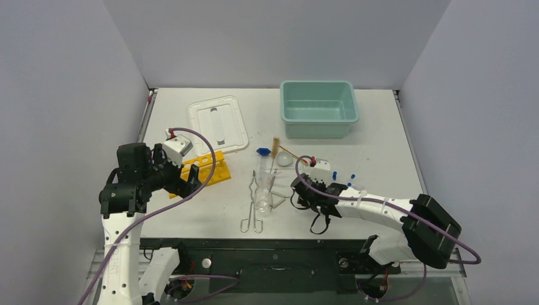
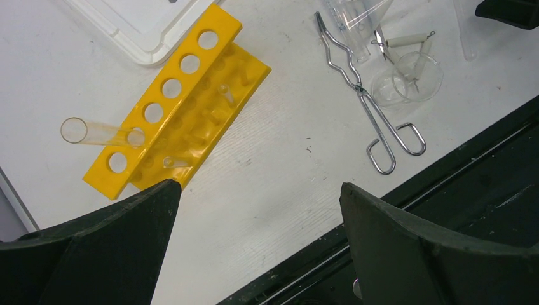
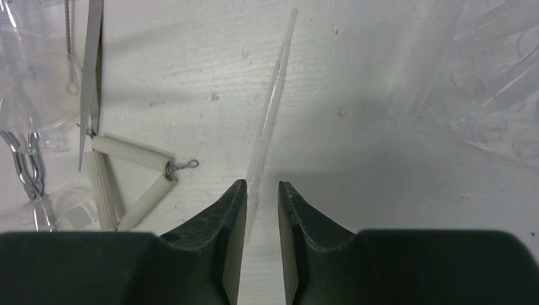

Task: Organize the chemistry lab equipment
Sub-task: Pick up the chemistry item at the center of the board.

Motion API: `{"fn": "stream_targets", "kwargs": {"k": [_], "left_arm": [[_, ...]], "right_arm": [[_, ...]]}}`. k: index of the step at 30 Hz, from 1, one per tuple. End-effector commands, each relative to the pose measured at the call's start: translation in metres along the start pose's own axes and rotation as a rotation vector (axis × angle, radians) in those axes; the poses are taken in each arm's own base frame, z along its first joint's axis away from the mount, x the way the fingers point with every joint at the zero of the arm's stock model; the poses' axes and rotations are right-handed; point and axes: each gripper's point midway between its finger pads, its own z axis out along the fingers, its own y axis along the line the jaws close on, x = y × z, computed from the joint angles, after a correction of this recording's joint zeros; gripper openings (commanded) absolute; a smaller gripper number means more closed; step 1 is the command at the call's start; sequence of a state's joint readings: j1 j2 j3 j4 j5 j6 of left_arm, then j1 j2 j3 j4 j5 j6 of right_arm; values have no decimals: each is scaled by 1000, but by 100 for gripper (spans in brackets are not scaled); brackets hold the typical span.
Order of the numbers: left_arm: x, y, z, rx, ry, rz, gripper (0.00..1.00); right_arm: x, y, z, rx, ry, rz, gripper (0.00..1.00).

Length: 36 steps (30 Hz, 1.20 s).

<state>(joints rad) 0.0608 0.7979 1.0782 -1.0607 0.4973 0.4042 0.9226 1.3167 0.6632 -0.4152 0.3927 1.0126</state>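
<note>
My right gripper [image 3: 257, 185] is low over the table, its jaws a narrow gap apart around the near end of a thin clear glass tube [image 3: 272, 101] that lies on the table against the left finger [image 3: 225, 216]. The wire triangle [image 3: 130, 181] lies just left of it. My left gripper [image 2: 257, 190] is wide open and empty above the left part of the table, next to the yellow holed rack [image 2: 181, 95], which holds a slanted glass tube [image 2: 95, 131]. The metal tongs [image 1: 254, 204], beaker [image 1: 264, 202], brush [image 1: 276, 148] and round dish [image 1: 285, 159] lie mid-table. Blue-capped vials [image 1: 351, 175] lie right of my right gripper [image 1: 304, 190].
The teal tub [image 1: 318, 117] stands at the back centre-right. The white lid [image 1: 218, 124] lies at the back left, touching the rack [image 1: 203, 166]. A clear plastic piece [image 3: 483, 82] lies right of the right gripper. The black front rail [image 2: 445, 165] runs along the table's near edge.
</note>
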Motion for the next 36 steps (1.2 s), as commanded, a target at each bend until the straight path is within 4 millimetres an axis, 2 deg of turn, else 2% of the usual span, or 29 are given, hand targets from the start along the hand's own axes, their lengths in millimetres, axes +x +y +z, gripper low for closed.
{"fn": "stream_targets", "kwargs": {"k": [1,6,10,24,29,33,36], "left_arm": [[-16,3,-11,-31,-44,37,97],[-17,4,-14,-38,-43,47,96],[-17,4,-14,-40,-41,53,97],[-13,5,-15,-49,-32,65,97],[-11,4,-14,-42,-20,60,97],[-8,5,-13,-37,-3,61,97],[-4,6,-12,-37,16,63,97]], "right_arm": [[-29,9,17,-6,-110,103,22],[-37,-15,37,90,-130,131,18],[-40,-52,49,189,-132,182,15],[-54,-128,53,359,-145,345,13],[-65,-145,48,383,-164,394,12],[-66,-156,44,408,-165,420,12],[-71,-154,39,384,-181,439,15]]}}
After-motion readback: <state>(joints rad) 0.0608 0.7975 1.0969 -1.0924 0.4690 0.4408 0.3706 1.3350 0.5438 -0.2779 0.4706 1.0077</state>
